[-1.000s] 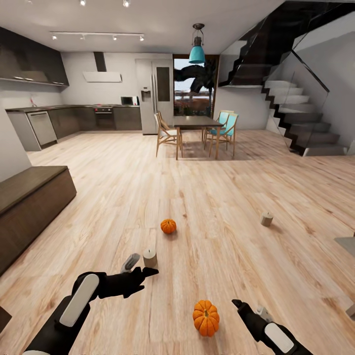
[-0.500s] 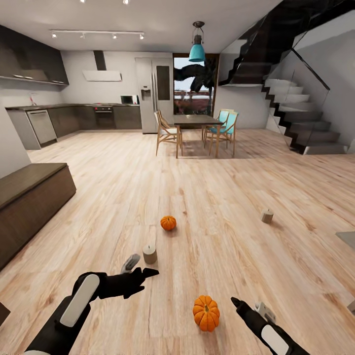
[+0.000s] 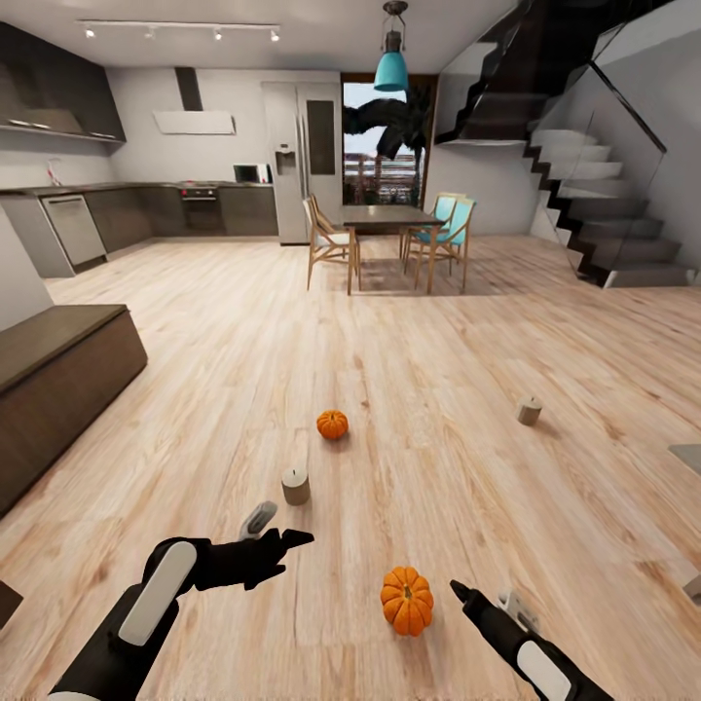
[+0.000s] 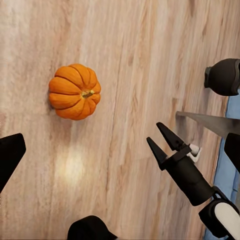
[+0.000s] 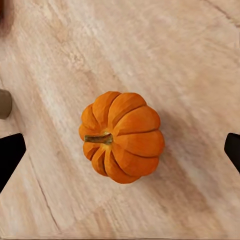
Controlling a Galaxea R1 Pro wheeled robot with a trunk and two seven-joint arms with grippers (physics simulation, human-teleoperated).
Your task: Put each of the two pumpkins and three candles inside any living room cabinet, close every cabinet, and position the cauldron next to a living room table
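Two pumpkins on floor, near pumpkin [image 3: 406,601] just beside right gripper [image 3: 458,590], far pumpkin [image 3: 332,424] beyond; camera view shifted, nothing grasped; right gripper spread wide, left gripper [image 3: 277,537] aperture indeterminate.

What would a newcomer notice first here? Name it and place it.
The near pumpkin, bright orange on the pale wooden floor, sits just ahead of the right gripper. A second pumpkin lies farther out, with a candle ahead of the left gripper and another candle off to the right.
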